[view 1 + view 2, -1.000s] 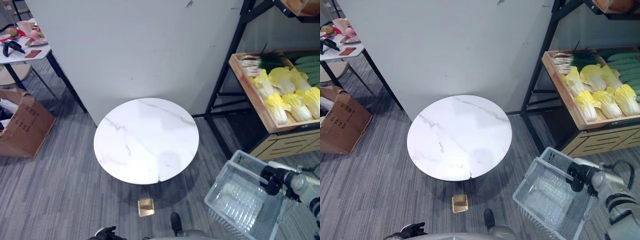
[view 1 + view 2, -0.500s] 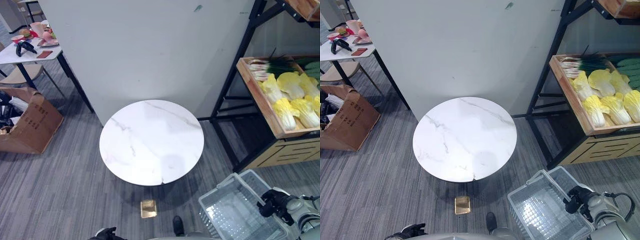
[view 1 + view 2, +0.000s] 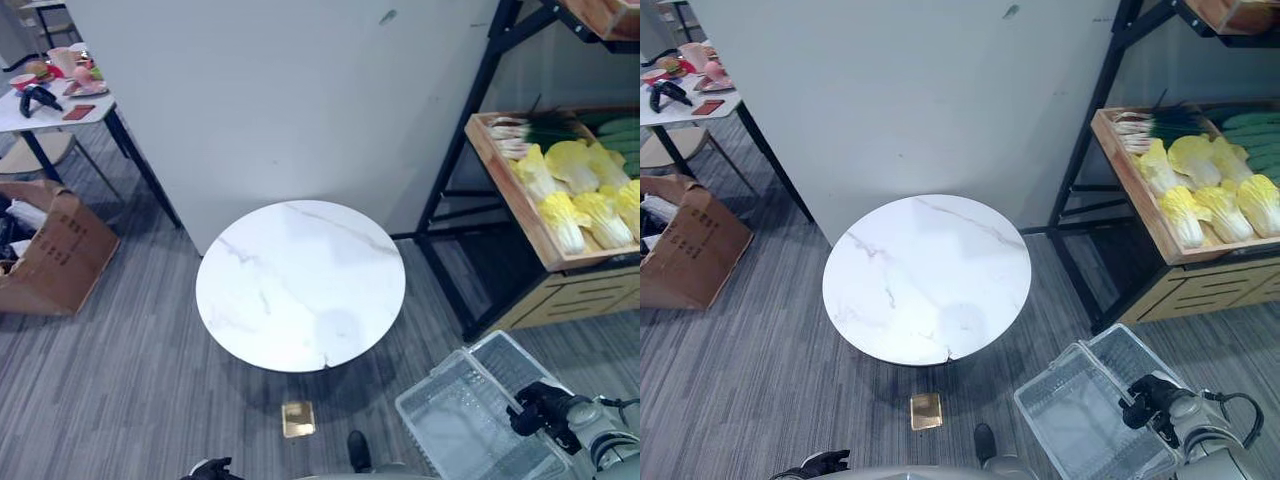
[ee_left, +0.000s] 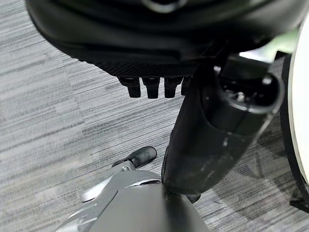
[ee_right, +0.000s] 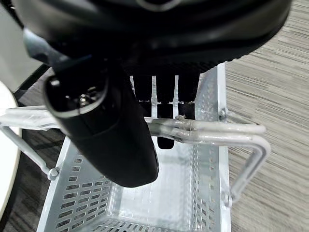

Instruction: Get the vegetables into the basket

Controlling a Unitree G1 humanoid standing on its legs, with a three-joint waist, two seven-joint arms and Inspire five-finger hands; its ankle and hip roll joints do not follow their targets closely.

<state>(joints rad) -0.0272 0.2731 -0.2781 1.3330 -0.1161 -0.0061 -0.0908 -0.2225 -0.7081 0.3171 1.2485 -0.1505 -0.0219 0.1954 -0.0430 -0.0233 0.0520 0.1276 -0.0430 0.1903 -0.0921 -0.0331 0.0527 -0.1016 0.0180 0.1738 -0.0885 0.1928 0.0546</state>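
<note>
Idle near tabletop height, left hand [image 4: 159, 58] with fingers [image 4: 150, 87] spread, holding nothing; round marble tabletop [image 3: 300, 285] bare; lower and nearer than a second ago, empty clear basket [image 3: 480, 420] carried by right hand [image 5: 120, 116], fingers hooked round its handles [image 5: 212, 130], a grip plain in the right wrist view; cabbages [image 3: 575, 195] waiting in the shelf crate [image 3: 520, 205], loading not yet begun

My right robot hand [image 5: 116, 121]: glossy black plastic. Basket [image 5: 145, 203]: clear perforated plastic, smooth handles. Tabletop [image 3: 300, 285]: polished white marble look. Floor [image 3: 110, 390]: matt grey carpet.
</note>
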